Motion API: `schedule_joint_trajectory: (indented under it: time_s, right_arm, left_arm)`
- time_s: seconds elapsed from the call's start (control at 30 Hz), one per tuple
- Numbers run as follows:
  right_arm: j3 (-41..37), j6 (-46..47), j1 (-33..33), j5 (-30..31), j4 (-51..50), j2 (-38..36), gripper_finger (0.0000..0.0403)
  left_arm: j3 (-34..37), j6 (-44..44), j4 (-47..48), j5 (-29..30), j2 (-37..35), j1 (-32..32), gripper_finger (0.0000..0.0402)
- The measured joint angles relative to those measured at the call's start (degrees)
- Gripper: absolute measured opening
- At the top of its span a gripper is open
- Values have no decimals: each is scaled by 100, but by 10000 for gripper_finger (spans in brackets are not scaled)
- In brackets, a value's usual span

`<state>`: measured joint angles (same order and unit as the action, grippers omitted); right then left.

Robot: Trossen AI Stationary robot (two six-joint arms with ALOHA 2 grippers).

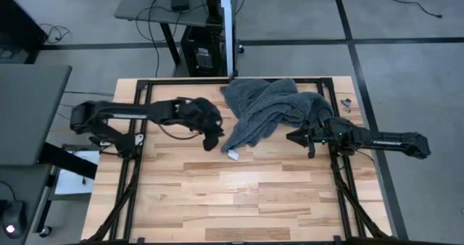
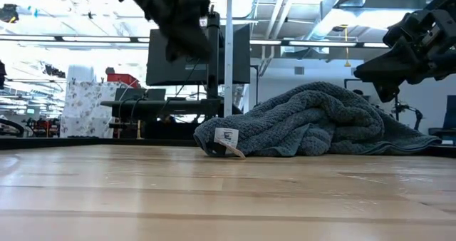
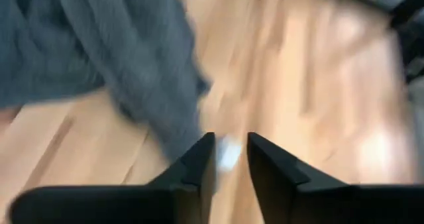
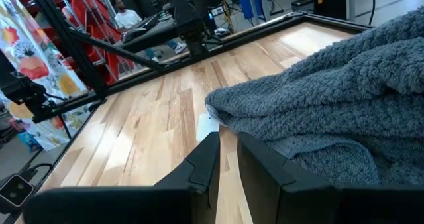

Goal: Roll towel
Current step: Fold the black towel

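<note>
Grey terry towel (image 1: 272, 114) lies bunched at the worktop's (image 1: 217, 201) far middle. The left claw (image 1: 212, 140) seems slightly parted and empty; the right claw (image 1: 293, 138) is narrowly gapped, holding nothing. Rolling this heap risks a lopsided bundle.

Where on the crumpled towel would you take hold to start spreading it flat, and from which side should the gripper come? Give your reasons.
Probably the corner with the white tag, at the near-left tip of the towel. There the cloth thins to a low edge on bare table, unlike the bunched middle. The left gripper hangs just beside it, fingers slightly parted, holding nothing, so coming down from that side suits.
</note>
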<state>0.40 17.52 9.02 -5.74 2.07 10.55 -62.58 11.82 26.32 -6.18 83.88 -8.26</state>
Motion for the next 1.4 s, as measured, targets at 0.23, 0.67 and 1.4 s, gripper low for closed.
schedule_joint_trajectory:
  time_s: [0.23,0.67,1.4]
  right_arm:
    - [1,0,0,-2,2,0,48]
    - [2,0,0,-1,0,-1,48]
    - [1,-1411,46,-1,1,-1,48]
  left_arm:
    - [-27,190,-124,-6,882,84,169]
    - [-29,904,-1245,-28,1892,127,185]
    - [-29,1604,535,55,-344,814,0]
